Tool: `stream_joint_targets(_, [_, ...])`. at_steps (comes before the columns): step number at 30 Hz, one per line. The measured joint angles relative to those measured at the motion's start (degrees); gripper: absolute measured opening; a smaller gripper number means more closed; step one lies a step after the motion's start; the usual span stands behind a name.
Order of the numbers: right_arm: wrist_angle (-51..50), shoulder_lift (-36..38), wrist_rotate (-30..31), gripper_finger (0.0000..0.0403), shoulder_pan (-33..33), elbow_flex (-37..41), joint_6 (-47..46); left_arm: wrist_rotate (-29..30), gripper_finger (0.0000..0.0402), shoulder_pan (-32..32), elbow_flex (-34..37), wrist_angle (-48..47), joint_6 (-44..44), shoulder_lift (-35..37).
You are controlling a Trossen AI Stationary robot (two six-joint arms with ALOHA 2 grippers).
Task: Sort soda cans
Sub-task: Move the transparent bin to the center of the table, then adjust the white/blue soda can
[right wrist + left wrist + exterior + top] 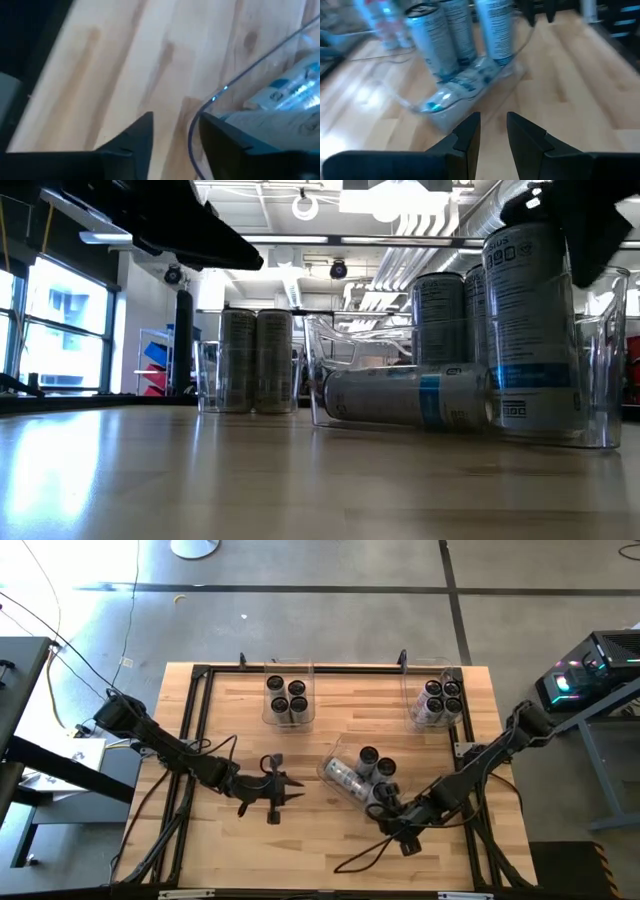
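Soda cans [375, 765] stand upright in a clear plastic bin [335, 783] at the middle of the wooden table [240, 730], with one can [345, 778] lying on its side inside it. More cans fill two bins at the far edge, one [288, 698] near the middle and one [438, 700] toward the right. The right gripper [385, 812] hangs at the middle bin's near corner, fingers parted astride its wall. The left gripper [290, 790] hovers beside this bin, holding nothing, its fingers slightly apart.
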State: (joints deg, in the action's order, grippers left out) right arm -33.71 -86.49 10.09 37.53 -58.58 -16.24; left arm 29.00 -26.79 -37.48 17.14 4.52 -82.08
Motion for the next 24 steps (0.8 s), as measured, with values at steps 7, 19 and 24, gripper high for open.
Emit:
stream_joint_targets(7, [-0.07,0.12,-0.15,0.0187,2.11,-5.29,-1.32,-6.89,0.0089,0.20,-4.66,-1.98,-4.80,0.00])
stream_joint_targets(19, [-0.32,0.12,4.29,0.0188,4.28,-13.39,-8.20,-24.58,0.0182,10.33,-25.05,-22.24,-22.95,-5.13])
stream_joint_targets(24, [-0.21,0.12,11.14,0.0188,8.78,-15.75,-10.68,-26.86,0.0255,15.96,-35.50,-34.40,-29.04,-11.50])
